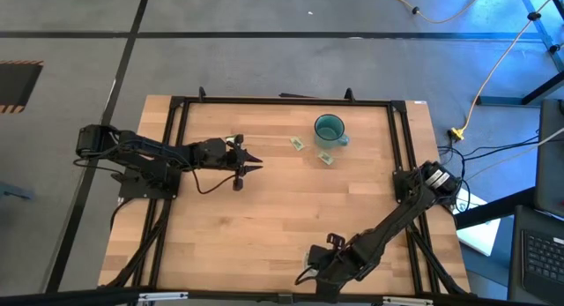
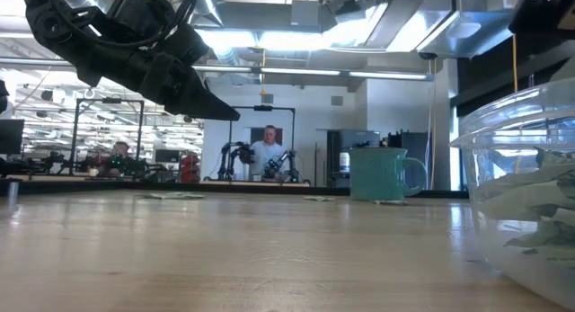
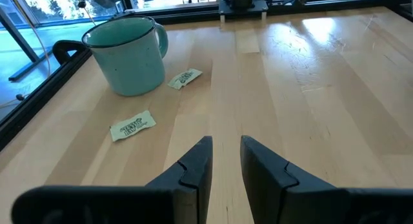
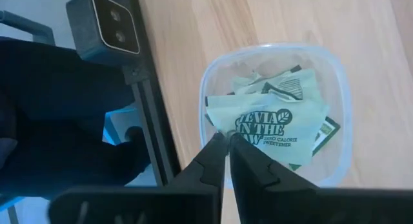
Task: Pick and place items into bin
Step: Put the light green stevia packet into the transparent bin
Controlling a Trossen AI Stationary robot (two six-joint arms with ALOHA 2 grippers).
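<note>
Wooden surface (image 1: 264,209) is carrying a teal mug (image 1: 330,129) at 1 o'clock. Right hand (image 4: 227,141) is hovering over the clear bin (image 4: 340,88) at 6 o'clock, fingers nearly closed, holding a packet. Left hand (image 3: 224,146) is hanging at 10 o'clock, narrowly parted, empty. Two packets (image 3: 132,126) are lying beside the mug; more are sitting in the bin.

A grey floor (image 1: 264,15) is being crossed by dark lines and a yellow cable (image 1: 493,68) beside the wooden table (image 1: 264,209). Beyond it, a workshop hall is being lit by ceiling lights (image 2: 296,38), and a person (image 2: 268,150) is being seen among benches.
</note>
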